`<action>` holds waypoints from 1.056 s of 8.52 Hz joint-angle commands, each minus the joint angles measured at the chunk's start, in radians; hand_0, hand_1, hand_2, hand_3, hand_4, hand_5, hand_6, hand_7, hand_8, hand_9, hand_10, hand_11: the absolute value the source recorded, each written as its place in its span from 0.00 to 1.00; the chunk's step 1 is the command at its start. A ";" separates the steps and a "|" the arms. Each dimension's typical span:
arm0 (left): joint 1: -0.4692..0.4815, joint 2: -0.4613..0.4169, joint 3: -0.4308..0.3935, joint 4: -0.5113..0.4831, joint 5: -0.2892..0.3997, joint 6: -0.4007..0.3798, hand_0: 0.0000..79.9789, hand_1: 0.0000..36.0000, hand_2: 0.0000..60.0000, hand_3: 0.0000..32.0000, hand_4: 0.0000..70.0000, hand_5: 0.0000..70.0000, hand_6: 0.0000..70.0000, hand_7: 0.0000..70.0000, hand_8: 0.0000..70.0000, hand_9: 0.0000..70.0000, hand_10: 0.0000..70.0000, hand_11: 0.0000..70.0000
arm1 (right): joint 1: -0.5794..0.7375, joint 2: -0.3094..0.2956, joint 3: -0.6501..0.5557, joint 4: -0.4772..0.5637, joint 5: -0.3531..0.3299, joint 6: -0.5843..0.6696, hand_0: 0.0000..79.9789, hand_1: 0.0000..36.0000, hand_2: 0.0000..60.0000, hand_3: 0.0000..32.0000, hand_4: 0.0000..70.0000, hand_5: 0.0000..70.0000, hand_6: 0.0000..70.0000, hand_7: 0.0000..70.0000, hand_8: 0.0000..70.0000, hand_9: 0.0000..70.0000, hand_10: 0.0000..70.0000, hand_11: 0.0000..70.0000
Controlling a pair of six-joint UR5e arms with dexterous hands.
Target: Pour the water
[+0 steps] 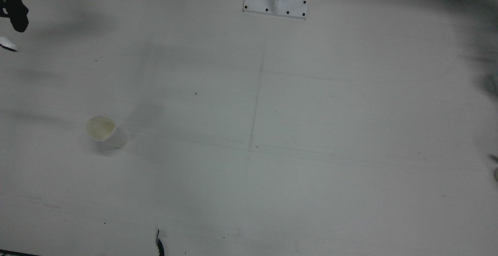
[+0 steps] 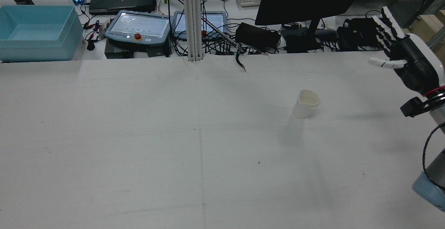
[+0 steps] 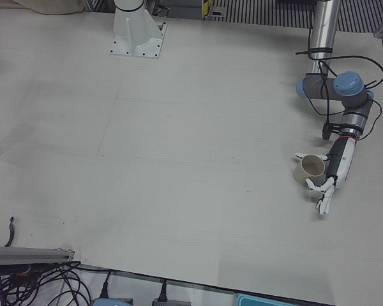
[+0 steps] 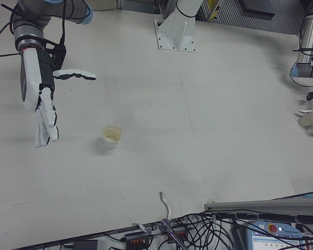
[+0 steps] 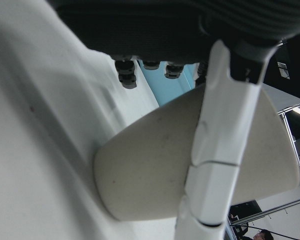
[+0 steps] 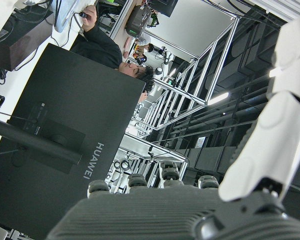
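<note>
The robot's left hand (image 3: 329, 182) lies low over the white tabletop (image 3: 198, 159) with a beige, tapered paper cup (image 3: 309, 169) right against its palm side; in the left hand view a white finger (image 5: 217, 150) crosses the front of that cup's wall, yet in the left-front view the remaining fingers stretch out straight past the cup, so I cannot tell whether the hold is closed or only forming. The right hand (image 4: 39, 104) hangs above the table with fingers spread wide and thumb out to the side, holding nothing; its own camera looks away at a black monitor (image 6: 55, 150), not at the table. A second cup, a white paper cup with a pale cream inside (image 4: 111, 137), stands upright and alone, off to the thumb side of the right hand and clearly apart from it, and well apart from the left hand on the other half of the table. This reads as the opening step: securing the source cup before any lift. The next move calls for the left fingers to wrap firmly round the beige cup without crushing its thin wall, then a level carry across to the white cup, with the right hand perhaps steadying that receiver. Whether either cup holds water is not visible.
</note>
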 commanded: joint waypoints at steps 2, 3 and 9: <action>-0.001 0.010 -0.007 0.002 0.031 -0.023 1.00 0.56 0.00 0.00 0.41 0.17 0.06 0.03 0.00 0.00 0.09 0.16 | 0.000 0.008 0.001 0.000 0.000 0.000 0.57 0.36 0.28 0.48 0.01 0.06 0.14 0.09 0.05 0.02 0.00 0.00; -0.001 0.010 -0.010 0.008 0.034 -0.026 1.00 0.57 0.00 0.00 0.41 0.23 0.05 0.03 0.00 0.00 0.09 0.16 | 0.000 0.008 0.001 0.000 0.000 0.000 0.57 0.36 0.28 0.48 0.01 0.06 0.14 0.10 0.05 0.02 0.00 0.00; -0.001 0.013 -0.013 0.012 0.034 -0.030 1.00 0.52 0.00 0.00 0.58 0.77 0.05 0.04 0.00 0.00 0.09 0.17 | 0.000 0.008 0.001 0.000 0.000 0.000 0.57 0.36 0.28 0.51 0.00 0.06 0.14 0.09 0.04 0.02 0.00 0.00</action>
